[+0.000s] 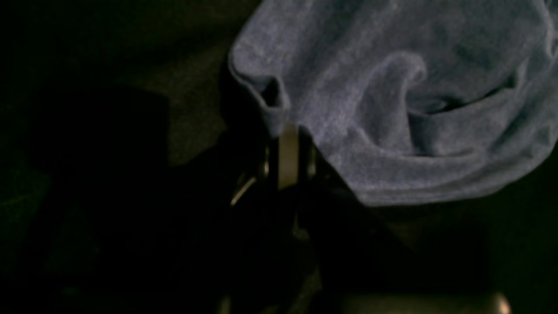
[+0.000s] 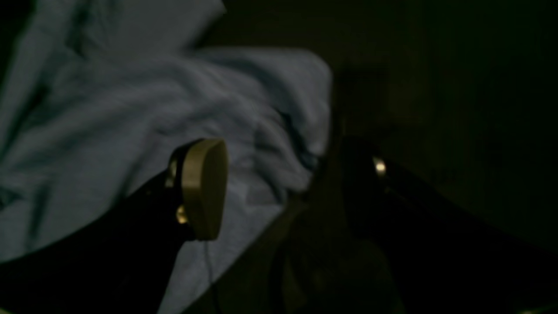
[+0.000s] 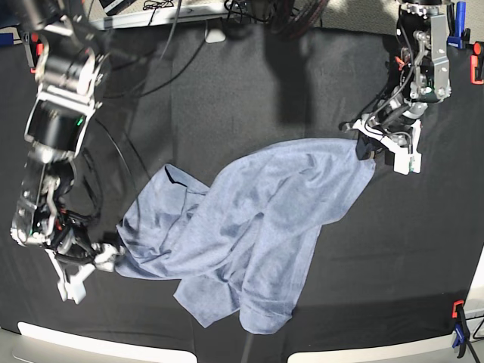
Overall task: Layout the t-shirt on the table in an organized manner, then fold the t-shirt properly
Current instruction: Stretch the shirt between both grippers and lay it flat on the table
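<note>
The blue-grey t-shirt (image 3: 249, 219) lies crumpled and stretched slantwise across the black table (image 3: 249, 98). At its upper right corner my left gripper (image 3: 364, 145) is shut on the shirt. The left wrist view shows the shut gripper (image 1: 287, 131) pinching a folded edge of the t-shirt (image 1: 392, 109). My right gripper (image 3: 108, 257) sits at the shirt's lower left corner. In the right wrist view, that gripper (image 2: 283, 183) is open. Its tan pad (image 2: 205, 187) rests over the t-shirt (image 2: 130, 109), and the cloth's edge reaches between the two fingers. No lettering shows.
A red clamp (image 3: 477, 66) and a blue clamp (image 3: 456, 23) grip the table's right edge, with another clamp (image 3: 457, 325) at the lower right. Cables (image 3: 249, 11) lie along the far edge. The table's front edge (image 3: 151, 349) runs close below the shirt.
</note>
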